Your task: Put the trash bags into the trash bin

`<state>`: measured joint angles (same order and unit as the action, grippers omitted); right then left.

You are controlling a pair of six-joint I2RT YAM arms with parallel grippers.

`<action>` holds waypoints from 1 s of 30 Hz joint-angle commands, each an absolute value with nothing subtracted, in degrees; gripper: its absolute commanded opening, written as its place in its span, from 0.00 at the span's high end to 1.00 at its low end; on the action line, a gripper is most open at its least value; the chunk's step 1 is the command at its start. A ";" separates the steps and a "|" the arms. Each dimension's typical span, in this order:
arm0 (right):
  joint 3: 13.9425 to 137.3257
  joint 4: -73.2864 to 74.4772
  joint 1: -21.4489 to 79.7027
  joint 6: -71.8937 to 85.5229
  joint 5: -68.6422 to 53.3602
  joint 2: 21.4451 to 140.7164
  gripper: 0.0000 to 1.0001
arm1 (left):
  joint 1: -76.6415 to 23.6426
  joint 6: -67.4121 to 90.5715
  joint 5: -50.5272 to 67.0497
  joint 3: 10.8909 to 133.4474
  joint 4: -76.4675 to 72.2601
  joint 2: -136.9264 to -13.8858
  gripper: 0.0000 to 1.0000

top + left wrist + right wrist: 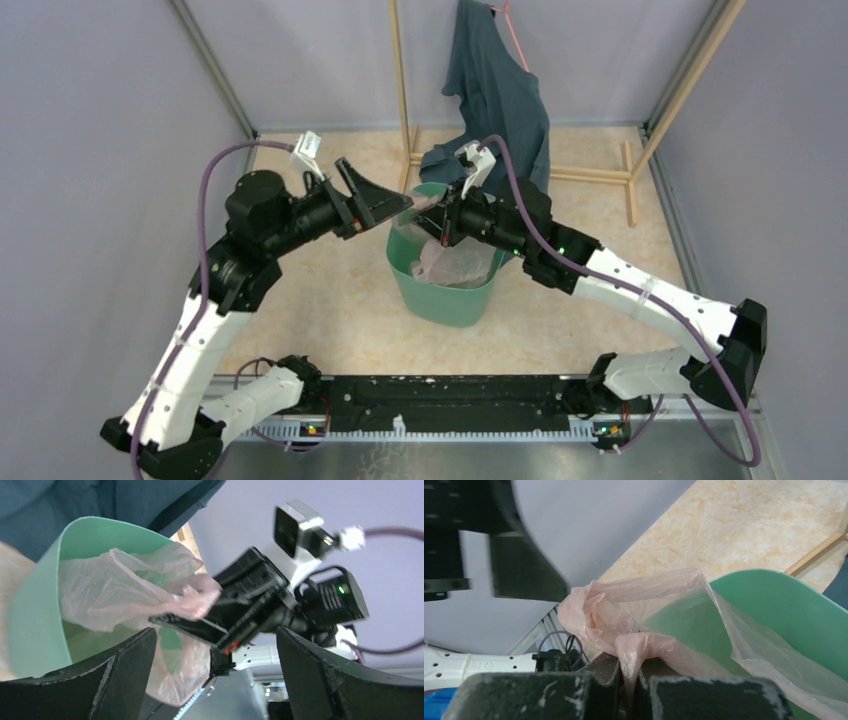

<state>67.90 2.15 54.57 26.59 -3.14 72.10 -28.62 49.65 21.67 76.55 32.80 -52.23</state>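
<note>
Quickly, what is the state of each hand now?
Left hand: open, holding nothing.
Right hand: closed on the trash bag.

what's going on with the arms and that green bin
The right gripper is shut on a pinch of the pale pink trash bag, holding it over the mouth of the mint-green trash bin. Much of the bag hangs inside. The left gripper stands open beside the rim, holding nothing.
</note>
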 commanded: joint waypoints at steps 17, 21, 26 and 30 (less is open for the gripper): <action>68.51 2.94 55.42 25.03 -5.18 68.49 1.00 | -28.73 56.21 24.26 76.89 22.87 -64.47 0.60; 67.83 3.73 55.39 24.40 -4.53 67.05 0.95 | -28.72 52.73 23.94 76.28 23.25 -64.35 0.81; 70.07 11.70 55.37 23.37 -3.93 65.13 0.50 | -28.52 47.13 24.23 77.79 24.27 -62.55 1.00; 71.88 18.35 55.27 27.07 -2.55 61.41 0.20 | -27.55 45.27 30.94 76.99 23.56 -61.38 1.00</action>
